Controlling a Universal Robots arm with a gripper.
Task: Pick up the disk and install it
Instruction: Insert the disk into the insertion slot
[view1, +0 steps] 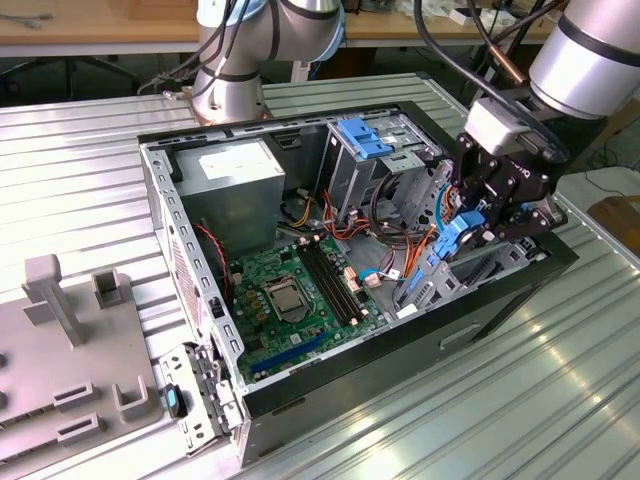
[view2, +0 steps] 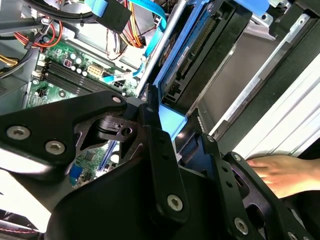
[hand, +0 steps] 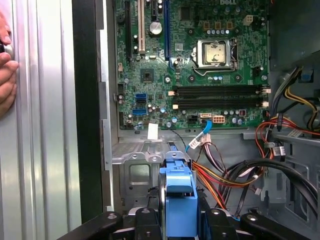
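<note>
Blue-railed disk (view1: 450, 240) held on edge at the computer case's (view1: 165, 215) rim.
It is clamped by the gripper's (view1: 472, 222) jaws and plainly visible in front of them, long axis pointed down into the case.

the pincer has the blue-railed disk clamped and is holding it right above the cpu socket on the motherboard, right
Not above the CPU socket. In the exterior view the pincer does have the disk clamped, but holds it at the edge of the computer case toward the exterior view's right, off the motherboard; the CPU socket lies well toward the exterior view's left.
</note>
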